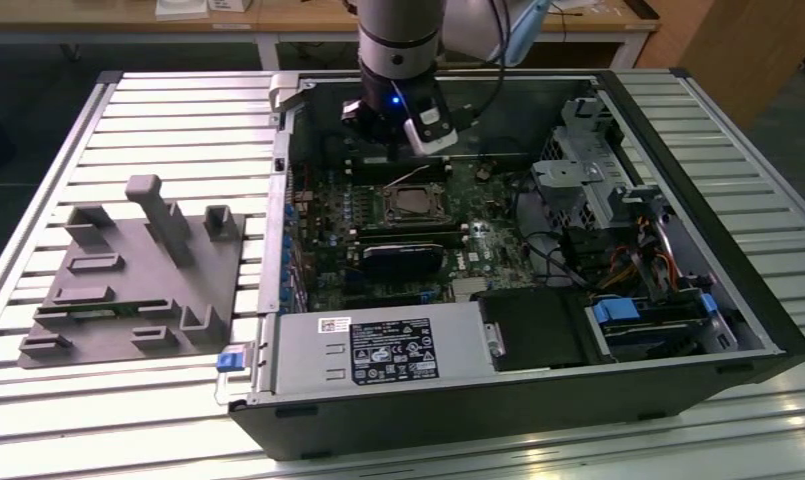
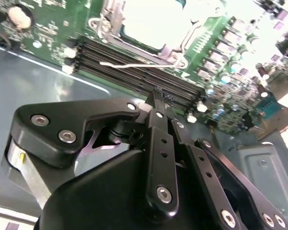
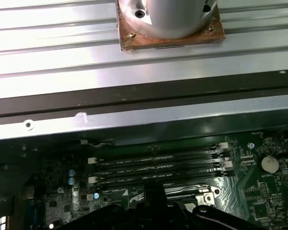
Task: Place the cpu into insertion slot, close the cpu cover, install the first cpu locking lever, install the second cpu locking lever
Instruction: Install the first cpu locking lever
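Slatted metal surface [image 1: 55,130] beneath everything in the exterior view. On it, an open black computer case [image 1: 509,410], lying on its side, filling the middle through to three o'clock. Robot arm [image 1: 399,35] standing at twelve o'clock, lower end inside the case. Grey moulded fixture block [image 1: 122,290] with upright pegs at nine o'clock of the case, just beside its wall. Silver power supply [image 1: 375,350] at six o'clock inside the case, green motherboard [image 1: 489,245] beyond it toward twelve.

Pincer [image 2: 157,93] poised above the long black memory slots [image 2: 134,74], narrow: fingertips drawn together, nothing between them. Insertion slot [image 1: 413,206] near the board's centre, at six o'clock of the pincer in the exterior view, just beside the memory slots. Silver cpu cover [image 2: 167,50] framing the slot; flat down or lifted, cannot tell. Cpu [image 2: 146,21] seated in the slot, pale face up in the second wrist view. Thin wire locking lever [image 2: 134,63] lying across the memory slots, apart from the fingertips. Round coin cell [image 3: 269,164] on the board near the end of the memory slots
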`<state>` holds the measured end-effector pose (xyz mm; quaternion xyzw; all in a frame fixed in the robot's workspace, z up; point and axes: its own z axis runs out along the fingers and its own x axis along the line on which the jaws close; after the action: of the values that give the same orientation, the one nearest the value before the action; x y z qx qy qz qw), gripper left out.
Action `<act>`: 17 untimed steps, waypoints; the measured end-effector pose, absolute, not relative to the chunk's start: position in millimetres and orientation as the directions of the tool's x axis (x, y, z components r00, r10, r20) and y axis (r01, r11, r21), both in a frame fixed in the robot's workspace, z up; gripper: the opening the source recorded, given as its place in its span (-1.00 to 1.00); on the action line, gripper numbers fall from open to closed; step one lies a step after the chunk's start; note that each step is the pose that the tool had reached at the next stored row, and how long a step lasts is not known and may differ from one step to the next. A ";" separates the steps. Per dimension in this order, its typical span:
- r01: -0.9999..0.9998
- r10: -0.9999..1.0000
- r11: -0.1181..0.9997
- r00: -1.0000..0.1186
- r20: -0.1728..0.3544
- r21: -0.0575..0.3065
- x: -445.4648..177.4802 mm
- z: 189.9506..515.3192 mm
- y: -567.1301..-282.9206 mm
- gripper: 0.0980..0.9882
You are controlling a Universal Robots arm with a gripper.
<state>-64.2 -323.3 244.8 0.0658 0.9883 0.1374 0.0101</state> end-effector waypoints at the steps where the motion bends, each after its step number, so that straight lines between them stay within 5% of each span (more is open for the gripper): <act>1: 0.127 0.133 0.954 -0.991 -0.002 0.273 -62.4 244.8 -323.3 -0.98; 17: 0.125 0.135 0.955 -0.991 -0.021 0.268 -54.1 240.2 -323.3 -0.98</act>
<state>-54.1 -323.3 240.2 0.0657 0.9886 0.1344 0.0195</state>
